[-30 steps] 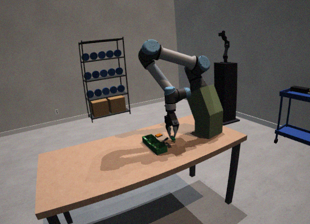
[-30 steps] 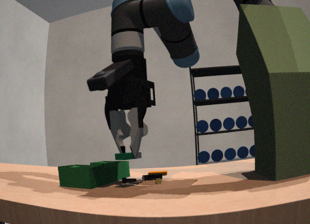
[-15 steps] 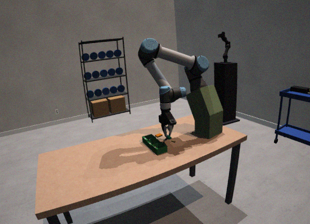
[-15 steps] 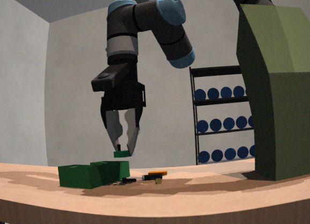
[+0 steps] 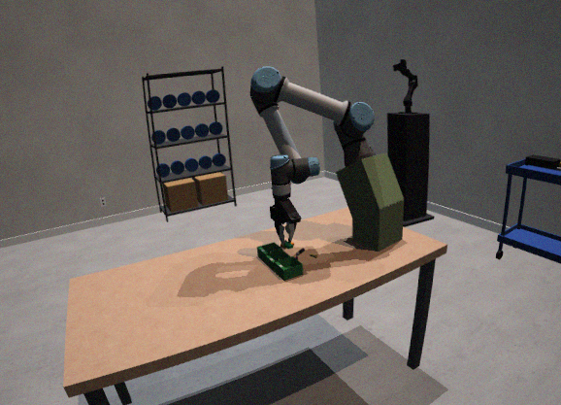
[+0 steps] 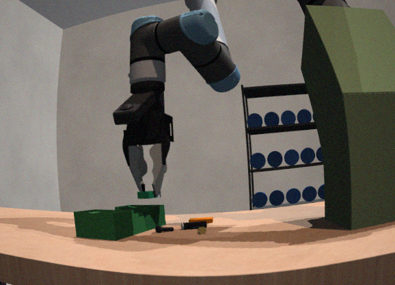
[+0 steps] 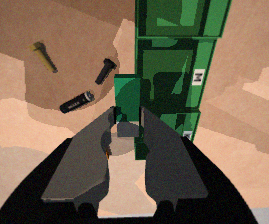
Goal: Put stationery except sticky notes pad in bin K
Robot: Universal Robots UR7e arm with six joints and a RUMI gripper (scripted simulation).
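Currently: green block (image 5: 288, 245) (image 6: 146, 195) (image 7: 127, 98) | between jaws (image 5: 287, 246) (image 6: 149, 193), at fingertips | jaws pinching it | raised above table (image 5: 194, 304) (image 6: 205, 258) (image 7: 15, 95)

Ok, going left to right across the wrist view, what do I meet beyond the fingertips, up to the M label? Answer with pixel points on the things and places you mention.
Yellowish bolt (image 7: 46, 59) (image 6: 201, 230) (image 5: 313, 255) → black battery (image 7: 76, 102) (image 6: 194, 225) → black bolt (image 7: 105, 71) (image 6: 165, 229) → held green block (image 7: 127, 97) (image 6: 146, 195) (image 5: 288, 245) → M label (image 7: 198, 77).

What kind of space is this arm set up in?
Looks like a robotics lab or workshop: a metal shelf rack of blue round items and boxes, a blue cart, and a second, small dark arm on a pedestal.
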